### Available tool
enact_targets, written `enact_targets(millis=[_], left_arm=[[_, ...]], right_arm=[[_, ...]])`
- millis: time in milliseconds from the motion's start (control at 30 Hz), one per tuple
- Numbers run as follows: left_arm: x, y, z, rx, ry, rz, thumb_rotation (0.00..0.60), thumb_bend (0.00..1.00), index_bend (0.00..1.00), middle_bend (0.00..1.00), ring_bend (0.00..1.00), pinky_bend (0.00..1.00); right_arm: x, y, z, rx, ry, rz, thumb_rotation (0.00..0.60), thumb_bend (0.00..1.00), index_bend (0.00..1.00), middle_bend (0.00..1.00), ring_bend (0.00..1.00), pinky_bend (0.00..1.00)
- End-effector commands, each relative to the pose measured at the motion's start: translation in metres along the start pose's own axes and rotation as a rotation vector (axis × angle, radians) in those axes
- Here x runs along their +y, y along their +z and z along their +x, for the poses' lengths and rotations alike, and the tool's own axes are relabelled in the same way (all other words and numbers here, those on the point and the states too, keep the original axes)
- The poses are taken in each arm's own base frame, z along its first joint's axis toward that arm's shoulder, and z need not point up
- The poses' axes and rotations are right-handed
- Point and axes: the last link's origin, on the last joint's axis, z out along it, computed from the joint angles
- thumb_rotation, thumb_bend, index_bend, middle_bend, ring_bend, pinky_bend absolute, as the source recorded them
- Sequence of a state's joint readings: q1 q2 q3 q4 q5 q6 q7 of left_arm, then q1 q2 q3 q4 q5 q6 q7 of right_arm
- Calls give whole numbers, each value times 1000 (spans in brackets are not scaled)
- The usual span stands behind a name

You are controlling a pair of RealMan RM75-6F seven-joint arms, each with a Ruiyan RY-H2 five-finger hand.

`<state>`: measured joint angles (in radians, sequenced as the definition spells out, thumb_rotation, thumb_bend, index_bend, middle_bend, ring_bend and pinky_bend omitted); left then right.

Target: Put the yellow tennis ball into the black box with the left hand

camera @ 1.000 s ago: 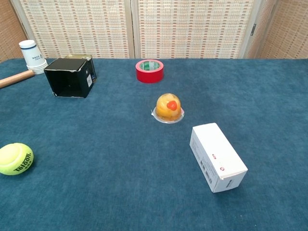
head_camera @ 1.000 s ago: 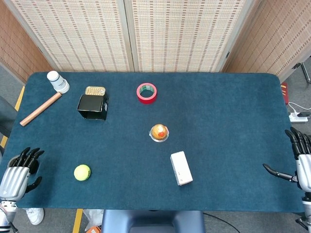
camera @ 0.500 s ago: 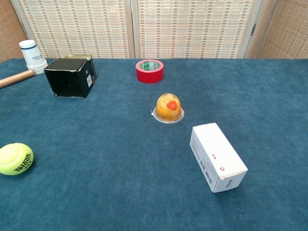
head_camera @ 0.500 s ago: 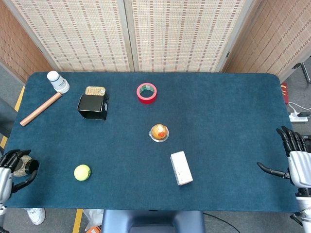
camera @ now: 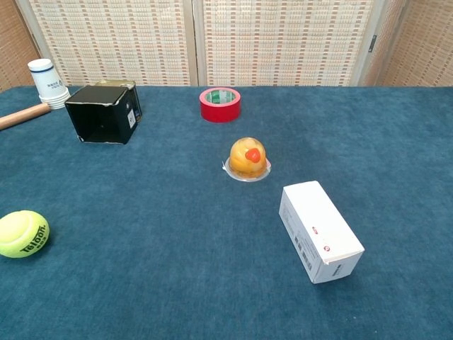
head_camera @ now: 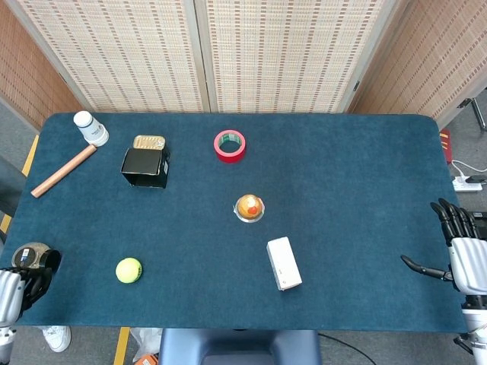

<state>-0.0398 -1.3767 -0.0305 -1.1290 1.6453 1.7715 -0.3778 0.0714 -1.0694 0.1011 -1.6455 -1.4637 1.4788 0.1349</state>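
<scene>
The task stood at its opening step: approach, with no grasp made. The yellow tennis ball (head_camera: 128,270) lay on the blue table (head_camera: 350,190) near the front left edge, touching nothing, printed lettering visible in the chest view (camera: 22,234). The black box (head_camera: 144,167) sat well apart from it toward the rear left, its open side facing the front of the table rather than upward, as the chest view (camera: 103,113) showed. A gold tin (head_camera: 148,142) lay just behind the box.

The left hand (head_camera: 19,283) was at the front left corner, just beyond the table edge, beside the ball but not touching it. It held nothing; its fingers were curled shut, though only part of it showed. The right hand (head_camera: 456,255) hovered at the right edge, fingers apart, empty, well clear of the work.

The next move would call for the left hand to reach over the ball, spread its fingers and close around it. Judged from the box's orientation, the ball would then need to be carried rearward and introduced through the front-facing opening. The wooden rod (head_camera: 63,170) and the white cup stack (head_camera: 90,128) stood near the box on its left and should be avoided.
</scene>
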Motion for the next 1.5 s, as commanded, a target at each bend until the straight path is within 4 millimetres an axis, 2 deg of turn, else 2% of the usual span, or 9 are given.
enact_targets(millis=[33,167,267,433,700,1233,1500], left_arm=[[-3,-32,-12,-109,39,28,600,542,1000,1000,1000,1000],[-4,-60,-41,-209,-19,89,600,599,1000,1000,1000,1000],[8,-75,-65,-218,-19,69,600,624,1000,1000,1000,1000],[35,-83,-102,-235,8,3,600,646,1000,1000,1000,1000],[64,-89,-130,-234,80,-55,600,670,1000,1000,1000,1000],[103,-71,-164,-262,203,-78,600,674,1000,1000,1000,1000],[115,-56,-183,-300,248,-117,600,674,1000,1000,1000,1000]], right_arm=[[0,0,0,2,0,1,507,0,76,0,0,0],[-1,0,0,-4,-3,8,507,0,75,0,0,0],[-2,0,-2,-11,-6,9,506,0,75,0,0,0],[-2,0,-3,-18,-10,11,508,0,75,0,0,0],[-2,2,-3,-32,-7,13,506,0,74,0,0,0],[-1,4,-4,-68,0,25,508,0,69,0,0,0],[0,2,-3,-69,6,26,506,0,69,0,0,0]])
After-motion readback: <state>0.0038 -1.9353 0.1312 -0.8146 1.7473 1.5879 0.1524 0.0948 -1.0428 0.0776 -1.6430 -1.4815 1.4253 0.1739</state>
